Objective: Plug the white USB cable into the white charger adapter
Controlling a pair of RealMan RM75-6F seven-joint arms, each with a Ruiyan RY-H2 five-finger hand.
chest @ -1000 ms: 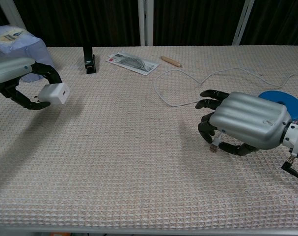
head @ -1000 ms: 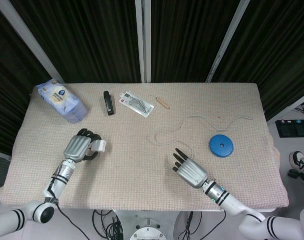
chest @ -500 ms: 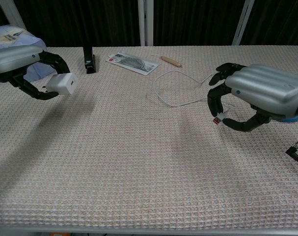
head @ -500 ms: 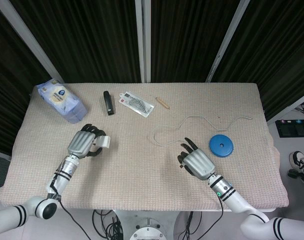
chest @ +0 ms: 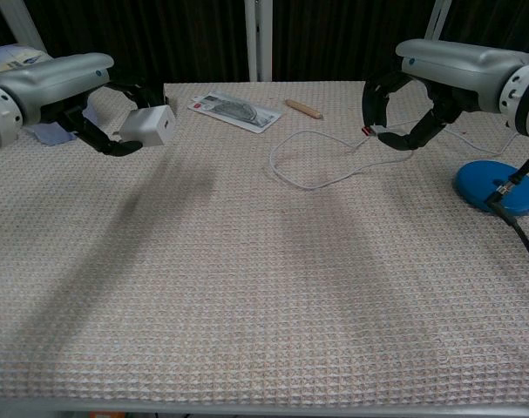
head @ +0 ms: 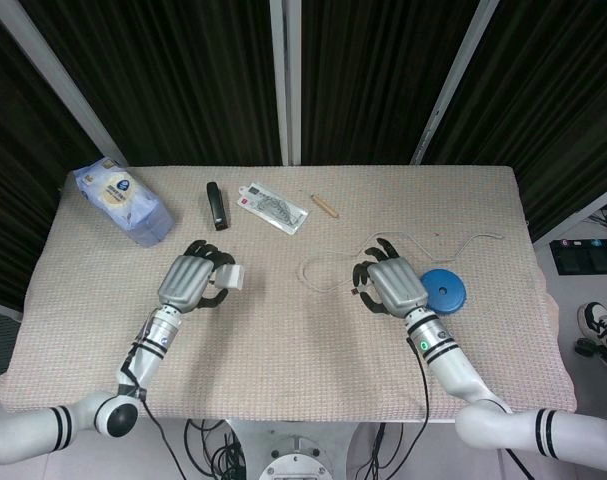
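My left hand (head: 191, 280) (chest: 81, 87) holds the white charger adapter (head: 230, 276) (chest: 149, 127) above the table, left of centre, its port face turned toward the right. My right hand (head: 393, 284) (chest: 438, 74) is raised at the right and pinches the plug end (chest: 375, 131) of the white USB cable (head: 328, 272) (chest: 309, 167). The cable loops on the cloth between the hands and trails off to the far right. A wide gap separates plug and adapter.
A blue disc (head: 443, 290) (chest: 499, 185) lies just right of my right hand. Along the back sit a blue tissue pack (head: 123, 203), a black stapler (head: 216, 205), a clear packet (head: 272, 207) (chest: 233, 111) and a small wooden stick (head: 325, 205) (chest: 303, 108).
Both hands have risen; the left moved inward, the right toward the back. The left carried the adapter right; the right picked up the cable plug and lifted it, dragging the loop.
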